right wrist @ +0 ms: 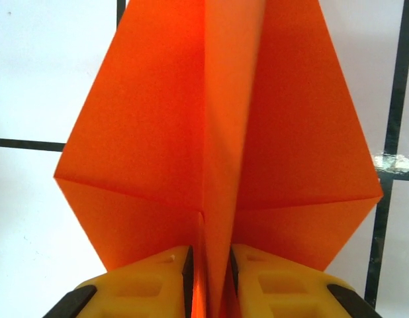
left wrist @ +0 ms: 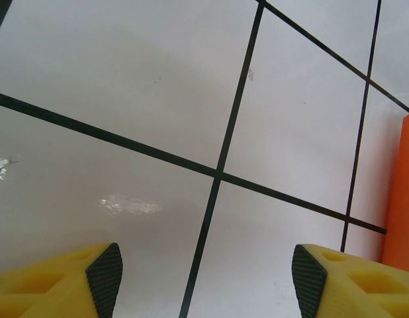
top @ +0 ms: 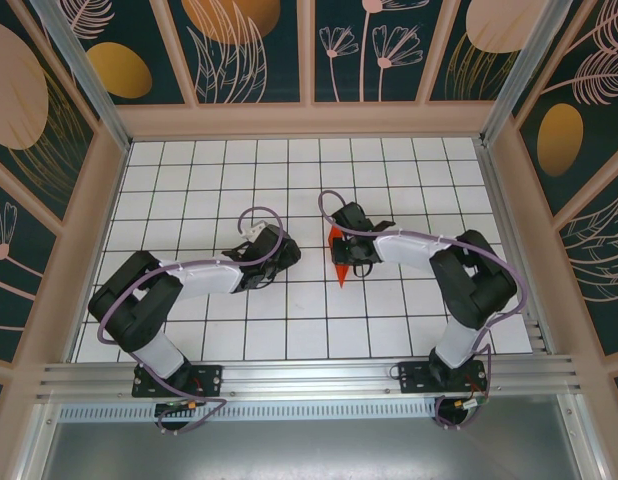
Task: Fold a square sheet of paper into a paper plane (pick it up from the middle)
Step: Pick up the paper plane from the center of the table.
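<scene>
The paper plane is a bright orange dart lying on the white grid table, its tip toward the near edge. In the right wrist view the paper plane spreads its two wings flat, and its raised centre fold stands between the yellow fingers of my right gripper. Those jaws are slightly parted, with a thin gap beside the fold. From above, my right gripper sits over the plane's wide end. My left gripper hangs open and empty over bare tiles, with the plane's edge just to its right. My left gripper is about one tile left of the plane.
Tall patterned walls enclose the table on three sides. A metal rail carrying both arm bases runs along the near edge. A small scuff mark lies on the tile under the left gripper.
</scene>
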